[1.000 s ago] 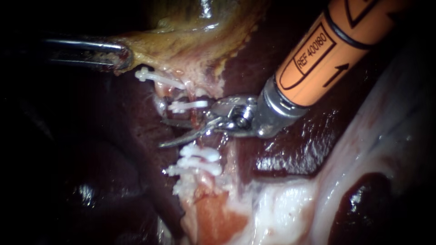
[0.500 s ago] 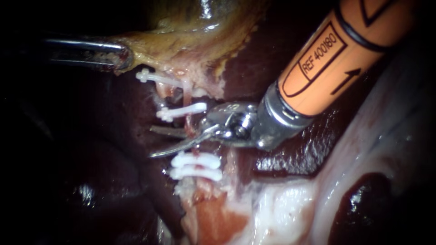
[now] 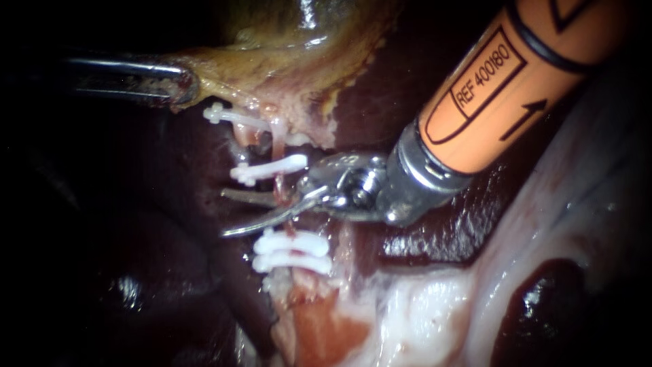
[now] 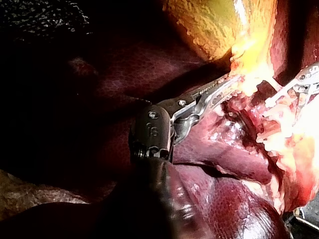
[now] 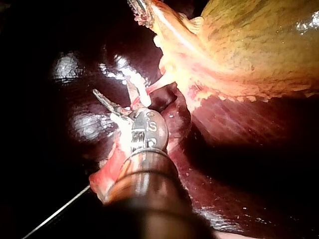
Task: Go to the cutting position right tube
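Right instrument (image 3: 234, 212), orange shaft, curved metal blades parted in a narrow V. The thin red right tube (image 3: 278, 183) lies in the gap near the hinge, not pinched, between a single white clip (image 3: 268, 168) and a stacked pair of clips (image 3: 292, 250). Left instrument (image 3: 178, 85) jaws are clamped on the yellow, wrinkled gallbladder (image 3: 285, 68) edge. Glossy dark liver (image 3: 435, 217) lies around.

Thin pinkish right tube (image 3: 277, 136), taut and upright, white clips (image 3: 272, 166) above and below

Dark surround (image 3: 47, 224), light pooled at centre (wet glints)
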`<action>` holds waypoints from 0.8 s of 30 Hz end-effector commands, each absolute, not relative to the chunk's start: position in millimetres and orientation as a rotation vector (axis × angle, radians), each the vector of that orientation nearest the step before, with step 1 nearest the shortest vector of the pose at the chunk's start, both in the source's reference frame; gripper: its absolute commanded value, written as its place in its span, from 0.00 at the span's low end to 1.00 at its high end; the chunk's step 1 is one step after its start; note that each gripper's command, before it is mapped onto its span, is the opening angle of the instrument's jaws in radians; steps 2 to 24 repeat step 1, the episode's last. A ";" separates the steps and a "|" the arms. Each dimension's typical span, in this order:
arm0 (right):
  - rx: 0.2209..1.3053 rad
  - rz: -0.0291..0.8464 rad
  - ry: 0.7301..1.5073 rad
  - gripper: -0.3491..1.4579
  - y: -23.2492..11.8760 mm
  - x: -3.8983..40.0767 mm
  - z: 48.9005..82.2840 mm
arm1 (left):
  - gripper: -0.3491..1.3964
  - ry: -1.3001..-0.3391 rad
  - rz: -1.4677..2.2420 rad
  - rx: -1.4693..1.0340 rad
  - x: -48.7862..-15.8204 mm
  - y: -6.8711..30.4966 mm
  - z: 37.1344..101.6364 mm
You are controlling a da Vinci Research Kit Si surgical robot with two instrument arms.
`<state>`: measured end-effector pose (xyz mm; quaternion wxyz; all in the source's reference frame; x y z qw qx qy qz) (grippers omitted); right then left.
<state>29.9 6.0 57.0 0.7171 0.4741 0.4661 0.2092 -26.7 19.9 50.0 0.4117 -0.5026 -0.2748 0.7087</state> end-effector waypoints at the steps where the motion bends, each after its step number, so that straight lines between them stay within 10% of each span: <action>1: 1.049 0.462 1.031 0.97 6.0 29.9 57.0 | 0.00 -0.692 1.783 -1.265 -26.8 19.9 50.0; 24: 1.049 0.462 1.031 0.97 6.0 29.9 57.0 | 0.00 -0.692 1.783 -1.265 -26.8 19.9 50.0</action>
